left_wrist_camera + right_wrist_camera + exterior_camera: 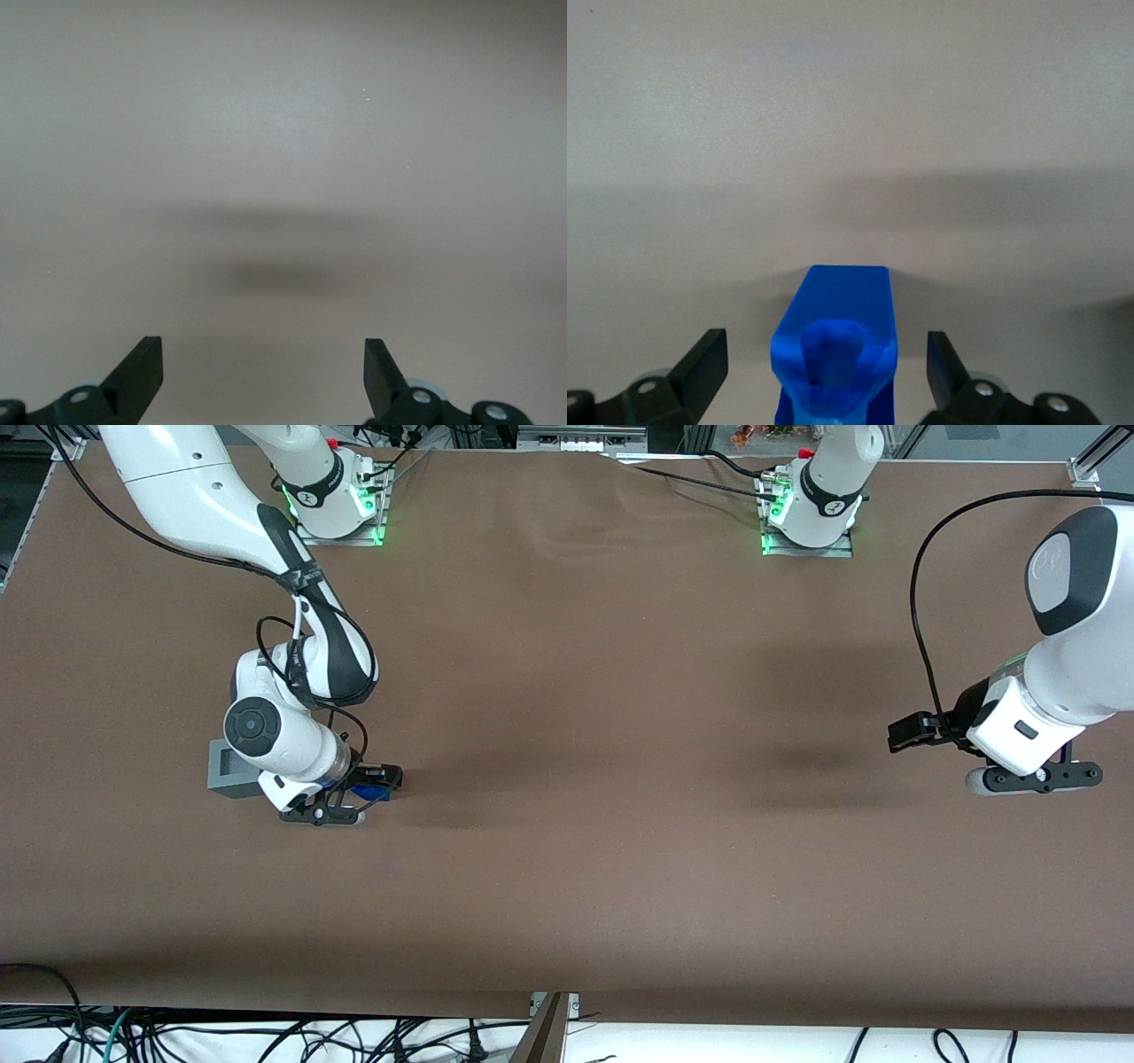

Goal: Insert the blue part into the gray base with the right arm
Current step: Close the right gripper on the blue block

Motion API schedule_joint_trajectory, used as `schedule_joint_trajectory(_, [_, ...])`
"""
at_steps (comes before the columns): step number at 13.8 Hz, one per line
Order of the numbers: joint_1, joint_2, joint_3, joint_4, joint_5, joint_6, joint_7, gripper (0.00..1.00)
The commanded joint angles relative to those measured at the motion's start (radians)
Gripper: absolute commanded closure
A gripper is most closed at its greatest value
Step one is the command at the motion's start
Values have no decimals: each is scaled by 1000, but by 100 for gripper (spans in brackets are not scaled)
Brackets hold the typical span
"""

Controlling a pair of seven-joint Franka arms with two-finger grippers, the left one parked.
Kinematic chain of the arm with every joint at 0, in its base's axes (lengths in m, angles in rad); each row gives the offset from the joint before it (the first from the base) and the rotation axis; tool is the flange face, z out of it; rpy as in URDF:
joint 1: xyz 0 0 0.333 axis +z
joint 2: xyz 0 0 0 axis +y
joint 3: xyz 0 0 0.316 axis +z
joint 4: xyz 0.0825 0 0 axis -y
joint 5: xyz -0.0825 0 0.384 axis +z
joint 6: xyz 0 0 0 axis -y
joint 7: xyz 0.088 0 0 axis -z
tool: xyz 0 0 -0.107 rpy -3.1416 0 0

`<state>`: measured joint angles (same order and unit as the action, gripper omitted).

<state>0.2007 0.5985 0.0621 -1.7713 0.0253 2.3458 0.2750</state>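
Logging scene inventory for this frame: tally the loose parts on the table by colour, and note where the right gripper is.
Blue: 1, the blue part, between the fingers of the open gripper, untouched by either.
Gray: 1, the gray base, beside the right arm, partly hidden by it.
Total: 2

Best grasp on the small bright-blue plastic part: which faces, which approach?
Pinch the small bright-blue plastic part across its two flat side walls, coming straight down from above. The right arm's black two-finger gripper is open and already straddles it, a gap at each finger. The hollowed end offers no flat face, so avoid it.
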Motion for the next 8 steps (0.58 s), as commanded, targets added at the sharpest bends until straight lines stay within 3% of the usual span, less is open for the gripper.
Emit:
schedule_joint_trajectory(1, [6,4,-2,-13,-2,21,13,1])
schedule_joint_trajectory(6, [6,12,-2,-19,-4,29,13,2])
schedule_joint_trajectory(8, [6,14,-2,-22,-4,30,13,10])
